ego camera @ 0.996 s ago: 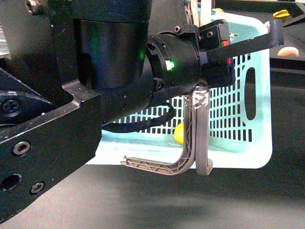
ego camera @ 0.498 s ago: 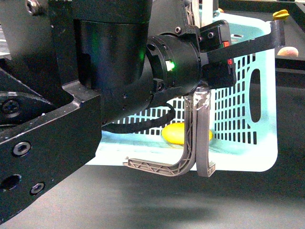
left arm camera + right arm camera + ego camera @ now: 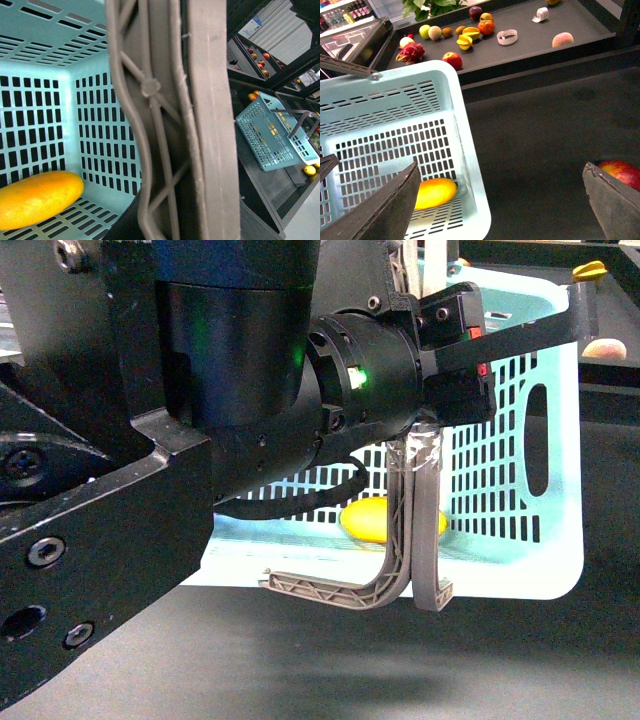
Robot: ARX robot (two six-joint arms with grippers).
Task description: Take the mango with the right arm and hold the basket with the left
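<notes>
Since a second ago, the basket (image 3: 545,575) has been swinging a little toward 3 o'clock, and the mango (image 3: 368,520) has been rolling from a sliver at the taped handle (image 3: 424,455) into fuller view. Over the last half second, almost nothing is changing.

In the front view, the bulky left arm is filling everything from 9 to 12 o'clock. The left hand (image 3: 455,350), near 1 o'clock, is clenching the basket by a handle. Its fingertips are mostly hidden, but the basket is hanging tilted above its shadow on the dark table (image 3: 420,680).

The right hand (image 3: 500,170) is hovering released, fingers spread wide and holding nothing.

The mango is lying loose on the basket's slotted floor, at about 6 o'clock inside it, and nothing else is showing in there. The pick looks done. The step in hand is probably steadying the basket while the right arm is clearing away. Doing it well likely means keeping the grip firm and the tilt steady so the fruit is not rolling, and lifting the right hand straight away from the rim (image 3: 465,150).

Another aqua basket (image 3: 272,132) is sitting on a far shelf, and its contents cannot be made out.
</notes>
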